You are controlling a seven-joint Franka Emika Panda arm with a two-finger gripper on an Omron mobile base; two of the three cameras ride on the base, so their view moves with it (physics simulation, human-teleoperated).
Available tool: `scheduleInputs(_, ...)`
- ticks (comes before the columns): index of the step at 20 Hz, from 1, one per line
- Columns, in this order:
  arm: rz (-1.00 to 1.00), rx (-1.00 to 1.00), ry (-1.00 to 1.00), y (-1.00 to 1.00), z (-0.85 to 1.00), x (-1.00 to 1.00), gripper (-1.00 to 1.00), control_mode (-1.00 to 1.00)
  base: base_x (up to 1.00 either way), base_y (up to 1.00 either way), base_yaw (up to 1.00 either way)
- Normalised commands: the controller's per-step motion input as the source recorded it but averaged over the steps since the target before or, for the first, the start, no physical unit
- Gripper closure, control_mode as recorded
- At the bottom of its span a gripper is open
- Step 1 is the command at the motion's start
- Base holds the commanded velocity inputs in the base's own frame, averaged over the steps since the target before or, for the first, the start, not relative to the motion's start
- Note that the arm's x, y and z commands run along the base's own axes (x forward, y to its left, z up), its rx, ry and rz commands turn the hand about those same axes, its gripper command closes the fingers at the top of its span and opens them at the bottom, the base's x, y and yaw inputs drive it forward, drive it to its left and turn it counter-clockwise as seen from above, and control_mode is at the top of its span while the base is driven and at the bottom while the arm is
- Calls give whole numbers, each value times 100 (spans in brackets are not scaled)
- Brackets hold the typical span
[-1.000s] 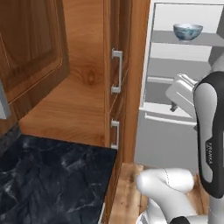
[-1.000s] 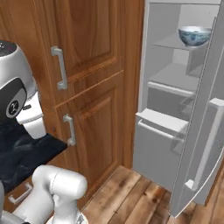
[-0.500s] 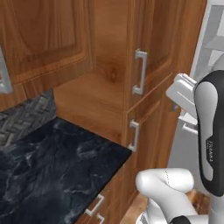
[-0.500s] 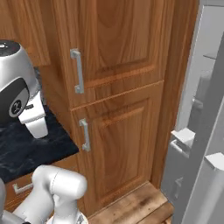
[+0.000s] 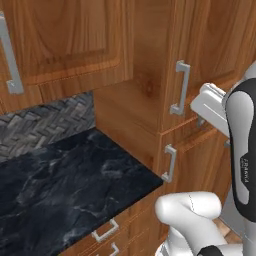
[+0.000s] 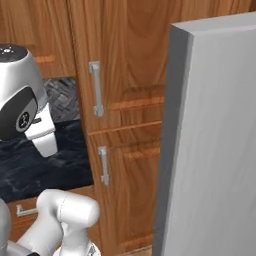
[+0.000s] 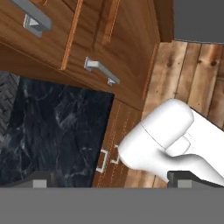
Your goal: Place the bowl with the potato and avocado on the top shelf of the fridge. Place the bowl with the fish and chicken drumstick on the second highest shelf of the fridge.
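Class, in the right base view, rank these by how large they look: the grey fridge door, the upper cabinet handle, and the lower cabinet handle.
1. fridge door, by far the largest, though nearest the camera.
2. upper cabinet handle.
3. lower cabinet handle, somewhat shorter.

You're looking at a dark marbled worktop (image 5: 65, 175) under wooden wall cabinets (image 5: 75, 40), with a grey herringbone backsplash (image 5: 45, 122) behind it, a tall wooden cabinet (image 6: 125, 100) with two grey bar handles (image 6: 96, 89) beside it, and plank flooring (image 7: 192, 65) below.
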Motion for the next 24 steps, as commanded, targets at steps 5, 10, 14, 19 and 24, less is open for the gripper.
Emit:
scheduleInputs(5,0,0,0,0,0,0,-100,100,-41,-14,33)
scheduleInputs(10,0,0,0,0,0,0,-100,100,3,41,42)
scheduleInputs(14,0,0,0,0,0,0,-100,100,56,48,38)
scheduleInputs(19,0,0,0,0,0,0,-100,100,8,71,41)
scheduleInputs(24,0,0,0,0,0,0,-100,100,-20,63,52)
